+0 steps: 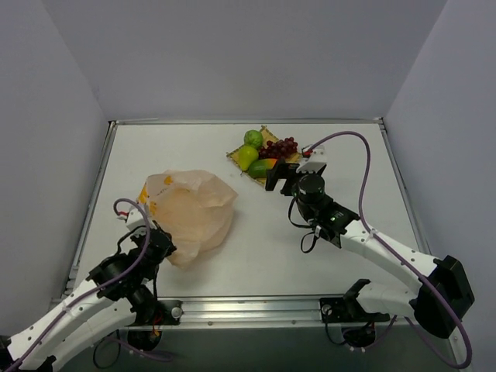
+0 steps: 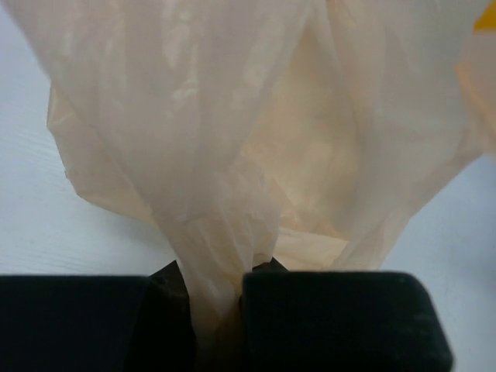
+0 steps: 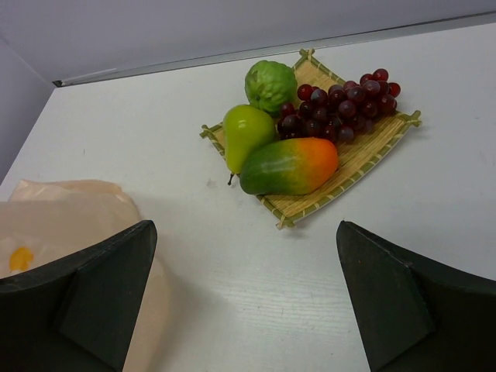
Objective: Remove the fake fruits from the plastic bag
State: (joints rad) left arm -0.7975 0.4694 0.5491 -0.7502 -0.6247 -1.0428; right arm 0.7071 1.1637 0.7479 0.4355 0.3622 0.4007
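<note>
- My left hand [image 2: 221, 310] is closed on a pinched fold of the bag [image 1: 190, 209], well to the left of the tray [image 3: 364, 159]. I judge the pinch keeps the thin plastic from sliding on the worktop [image 1: 263, 240].
- My right hand [image 3: 244, 302] is wide open and empty, just in front of the tray and pointed at it.
- All four fruits lie on the tray: the mango [image 3: 288, 166] along its near edge, the pear [image 3: 244, 133] touching it on the left, the bumpy green fruit [image 3: 270, 83] at the far corner, and the grapes [image 3: 341, 105] on the right.
- The bag sags loosely and I see no fruit shape through the plastic, so I judge the emptying done.
- The tray probably keeps the rounder fruits from rolling away.
</note>
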